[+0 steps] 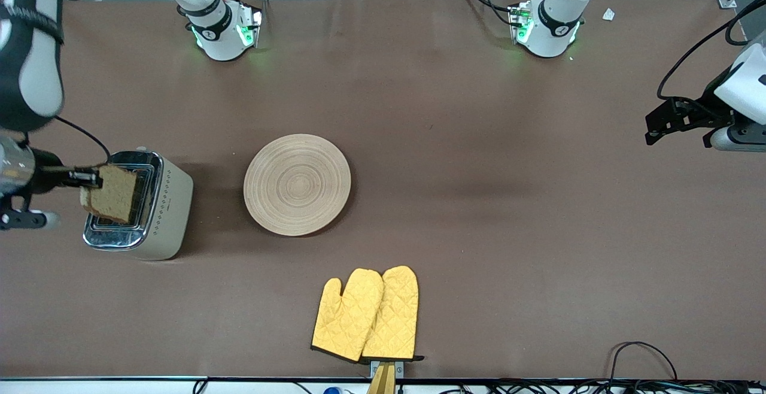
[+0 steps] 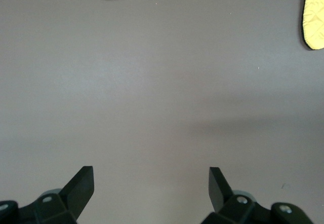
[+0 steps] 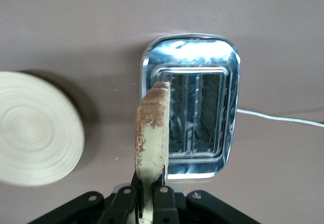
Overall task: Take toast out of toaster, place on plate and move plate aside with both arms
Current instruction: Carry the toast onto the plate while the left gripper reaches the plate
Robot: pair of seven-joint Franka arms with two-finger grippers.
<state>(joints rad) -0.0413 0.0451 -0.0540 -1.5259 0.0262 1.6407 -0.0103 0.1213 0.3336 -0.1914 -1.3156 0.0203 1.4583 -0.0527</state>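
A brown cloth covers the whole table (image 1: 455,142), with a strip of grey floor showing past the two green-lit arm bases and loose black cables along the edge nearest the front camera. The plate (image 1: 297,184) lies flat near the middle of the cloth, and everything else sits around it: the toaster (image 1: 140,205) stands beside the plate toward the right arm's end, and a pair of yellow oven mitts (image 1: 366,314) lies nearer the front camera than the plate, at the table's edge. The right gripper (image 1: 90,178) is up in the air over the toaster, clamped on one edge of the toast (image 1: 112,193), which hangs on edge above the toaster's open slots and clear of the plate. In the right wrist view the slice (image 3: 152,138) stands straight up out of the pinching fingers (image 3: 163,203). The left gripper (image 1: 657,124) waits over bare cloth at the left arm's end, well away from the plate, its fingers (image 2: 81,186) spread wide with nothing between them.
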